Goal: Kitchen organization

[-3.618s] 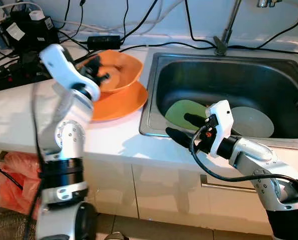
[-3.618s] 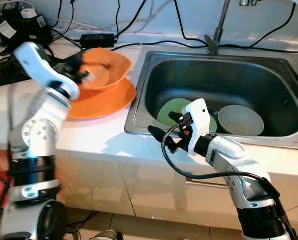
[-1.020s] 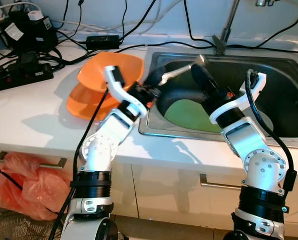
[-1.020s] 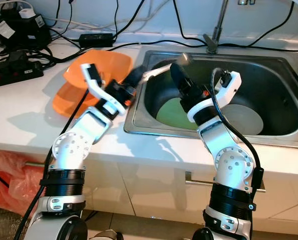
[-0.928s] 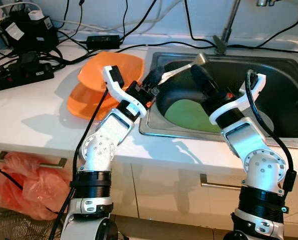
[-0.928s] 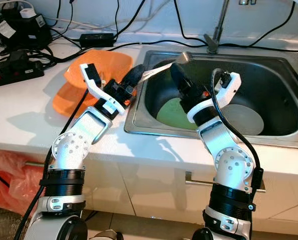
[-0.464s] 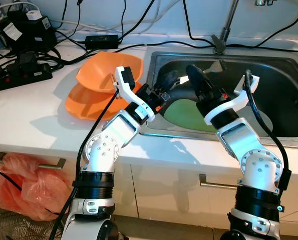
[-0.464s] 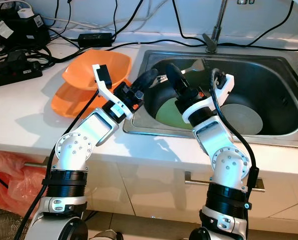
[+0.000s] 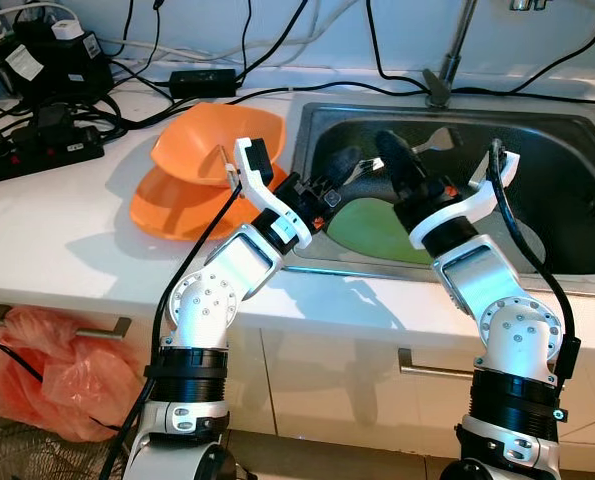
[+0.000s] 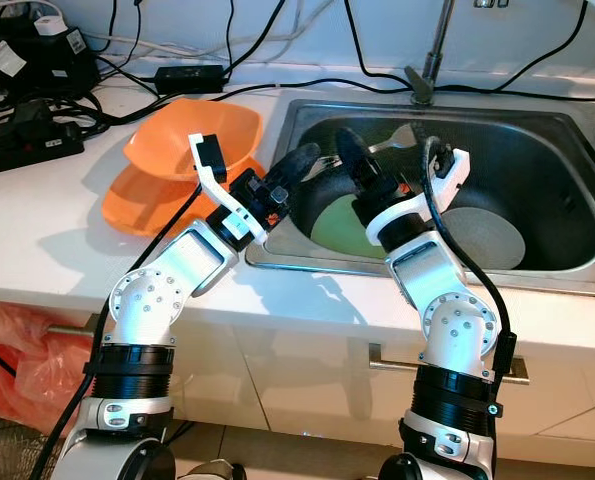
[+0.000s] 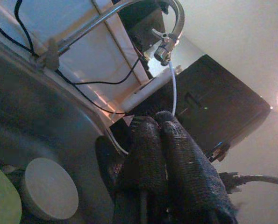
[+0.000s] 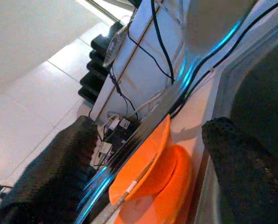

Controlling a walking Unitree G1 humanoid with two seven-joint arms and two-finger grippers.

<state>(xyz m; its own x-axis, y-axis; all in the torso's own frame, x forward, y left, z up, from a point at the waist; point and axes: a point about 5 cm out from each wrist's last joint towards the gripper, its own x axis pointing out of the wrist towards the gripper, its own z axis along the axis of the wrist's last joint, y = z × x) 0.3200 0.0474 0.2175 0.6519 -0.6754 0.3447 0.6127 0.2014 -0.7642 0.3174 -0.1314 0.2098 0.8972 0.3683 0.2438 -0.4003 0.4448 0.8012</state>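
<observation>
My left gripper (image 9: 335,172) reaches over the left rim of the steel sink (image 9: 299,215), shut on the handle of a metal spatula (image 9: 437,139). The spatula's head points mostly to the right, across the basin. In the left wrist view the fingers (image 11: 150,140) are pressed together. Close beside the spatula, above the sink, my right gripper (image 9: 399,165) stands open, its fingers (image 12: 232,154) spread wide. A green plate (image 9: 377,228) and a pale bowl (image 10: 482,238) lie on the sink bottom. Two orange bowls (image 9: 212,145) are stacked on the counter left of the sink, the upper one tilted.
The faucet (image 9: 447,60) rises behind the sink. Power strips, adapters and black cables (image 9: 42,100) crowd the back left of the white counter (image 9: 47,230). A red plastic bag (image 9: 32,370) hangs below the counter, by the cabinet fronts.
My left gripper has carried the spatula from the orange bowls across to the sink. The right gripper has risen beside it. The orange bowls stayed put.
</observation>
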